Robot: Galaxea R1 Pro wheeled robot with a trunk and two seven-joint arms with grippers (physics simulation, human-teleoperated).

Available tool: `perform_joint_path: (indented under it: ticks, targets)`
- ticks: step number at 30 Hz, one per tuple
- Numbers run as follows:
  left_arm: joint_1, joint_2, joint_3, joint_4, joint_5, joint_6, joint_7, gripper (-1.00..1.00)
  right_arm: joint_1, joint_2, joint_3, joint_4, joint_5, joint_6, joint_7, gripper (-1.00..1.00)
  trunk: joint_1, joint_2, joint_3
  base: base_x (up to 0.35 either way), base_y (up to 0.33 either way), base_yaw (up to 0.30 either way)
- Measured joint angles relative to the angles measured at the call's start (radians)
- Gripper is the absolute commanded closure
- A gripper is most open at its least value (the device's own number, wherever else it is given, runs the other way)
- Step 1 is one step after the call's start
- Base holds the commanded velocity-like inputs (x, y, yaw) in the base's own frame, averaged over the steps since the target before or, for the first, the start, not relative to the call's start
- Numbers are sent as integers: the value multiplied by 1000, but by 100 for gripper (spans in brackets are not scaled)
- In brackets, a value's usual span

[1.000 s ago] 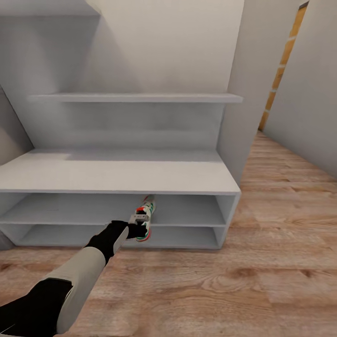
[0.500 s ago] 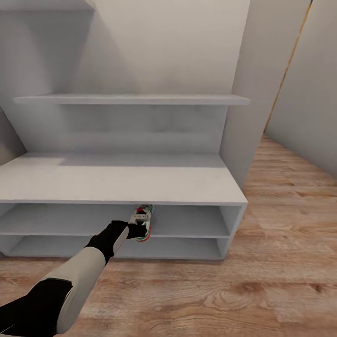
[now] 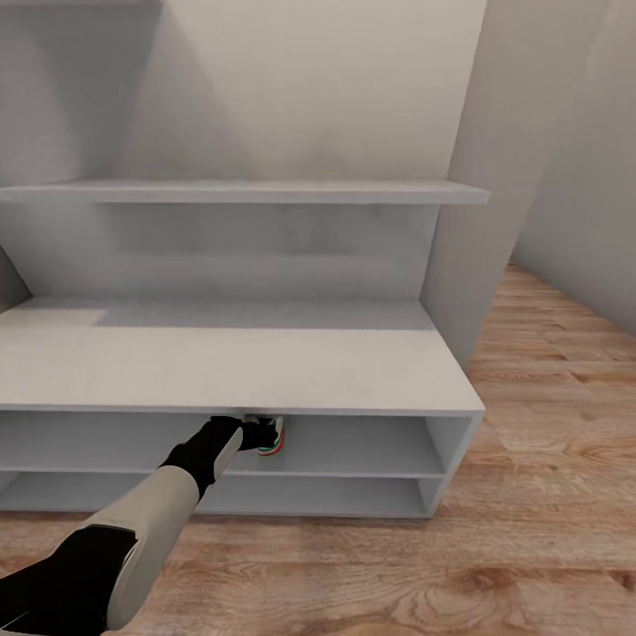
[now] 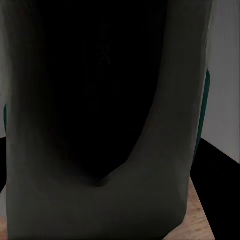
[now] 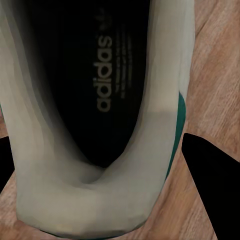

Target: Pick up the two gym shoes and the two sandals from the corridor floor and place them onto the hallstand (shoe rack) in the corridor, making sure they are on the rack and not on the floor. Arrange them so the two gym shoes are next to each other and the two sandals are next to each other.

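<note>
**Left arm reaches a sneaker into the pale rack's upper shelf opening**

In the head view, the pale grey-white hallstand point(image 3: 265, 371) spans the frame's middle: a broad, flat, matte worktop, two low open shelf levels beneath it at lower centre, and a thin floating shelf point(image 3: 247, 192) across the upper part against a plain off-white wall. To the lower right and along the bottom edge lies the light brown wood-plank floor point(image 3: 530, 459), its grain streaky and knotted.

From the lower left corner the left arm, with a glossy black upper segment, a smooth pale grey forearm and a black wrist, rises toward the centre. The left gripper point(image 3: 252, 435) sits at the front edge of the upper shelf opening, just under the worktop's lip, closed on the white lace-up sneaker with green stripe and red-orange patch point(image 3: 272, 437), whose rounded end shows just right of the gripper above the upper shelf board.

The left wrist view looks down into a dim shoe opening: a dark cavity ringed by a smooth, pale padded collar point(image 4: 150, 190), a teal strip at the side.

The right wrist view shows a second white sneaker point(image 5: 155, 150) up close, with a dark printed insole, a thick rounded white collar and a green side patch, wood planks behind it. The right gripper's black fingertips point(image 5: 210, 190) flank its heel; whether they clamp it, I cannot tell.
</note>
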Motion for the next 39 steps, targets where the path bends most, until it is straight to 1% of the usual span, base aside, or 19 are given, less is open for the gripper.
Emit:
perform_joint_path:
  ticks: [14, 15, 33, 39]
  targets:
    - [0, 0, 0, 0, 0, 0, 0, 100, 0, 0, 0, 0, 0, -1, 0, 100, 0, 0, 0, 3, 0, 0]
    - [0, 0, 0, 0, 0, 0, 0, -100, 0, 0, 0, 0, 1, 0, 0, 100, 0, 0, 0, 0, 0, 0]
    - [0, 2, 2, 0, 0, 0, 0, -100, 0, 0, 0, 0, 0, -1, 0, 100, 0, 0, 0, -2, 0, 0]
    - [0, 2, 2, 1, 0, 0, 0, -100, 0, 0, 0, 0, 1, -1, 0, 100, 1, 0, 0, -230, 0, 0]
